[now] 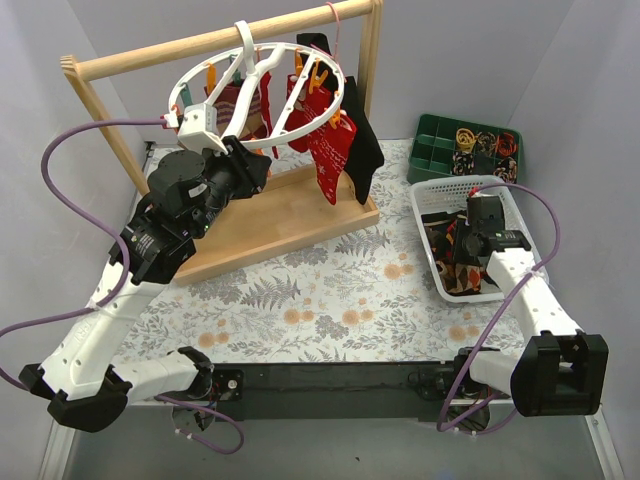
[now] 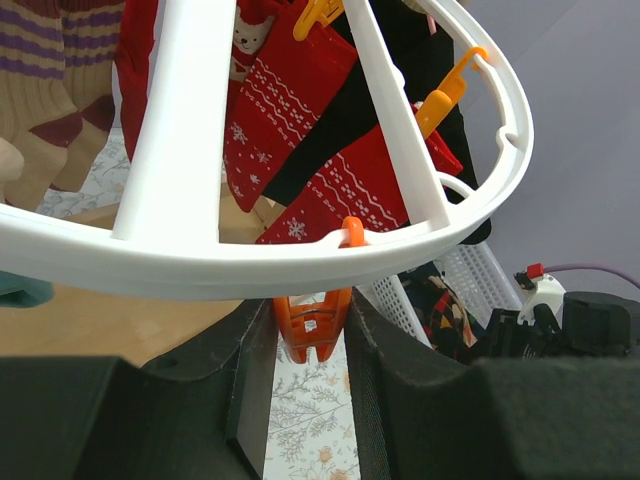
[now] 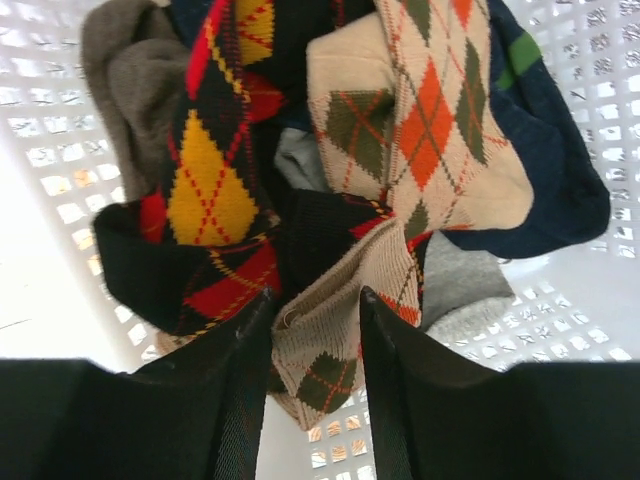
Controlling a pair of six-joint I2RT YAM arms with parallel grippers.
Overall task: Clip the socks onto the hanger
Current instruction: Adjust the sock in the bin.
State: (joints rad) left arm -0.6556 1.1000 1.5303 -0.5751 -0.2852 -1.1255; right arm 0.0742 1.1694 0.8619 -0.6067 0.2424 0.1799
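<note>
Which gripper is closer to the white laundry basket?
Right. The right gripper is down in the white basket among the socks; the left gripper is across the table at the hanger, gripping an orange clip.

The overhead view is evenly and softly lit, with only faint shadows on the counter (image 1: 330,290). On the left wrist view the white hanger (image 2: 300,262) glares slightly and bows with the wide lens. The orange clip (image 2: 312,325) is crisp, while the left tool (image 2: 310,330) is dark and soft. On the right wrist view the basket (image 3: 60,150) walls blow out white, the socks (image 3: 420,120) stay sharp, and the right tool (image 3: 318,300) is underexposed.
</note>
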